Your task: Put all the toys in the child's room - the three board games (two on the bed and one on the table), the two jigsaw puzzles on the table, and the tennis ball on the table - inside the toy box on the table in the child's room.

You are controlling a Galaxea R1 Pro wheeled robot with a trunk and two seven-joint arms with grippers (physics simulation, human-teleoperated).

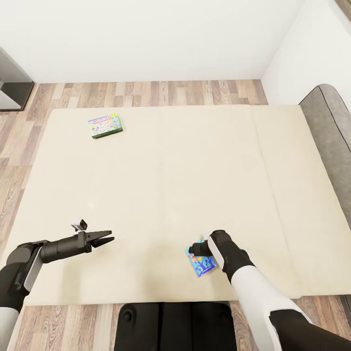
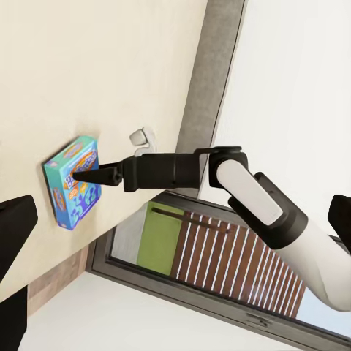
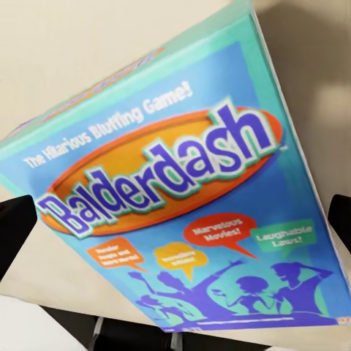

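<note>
On the cream bed lie two board games. The green-bordered one rests flat at the far left. The blue one with purple drawings lies near the bed's front edge. My right gripper is right at its top face, pointing down at it. It is open, with its dark fingers spread at both sides of the box in the right wrist view. My left gripper hovers open over bare mattress at the front left, holding nothing.
A grey headboard runs along the bed's right side. Wood-plank floor lies beyond the bed, with a dark cabinet at the far left by the white wall. My dark base stands at the bed's front edge. Slatted brown shutters show behind my right arm.
</note>
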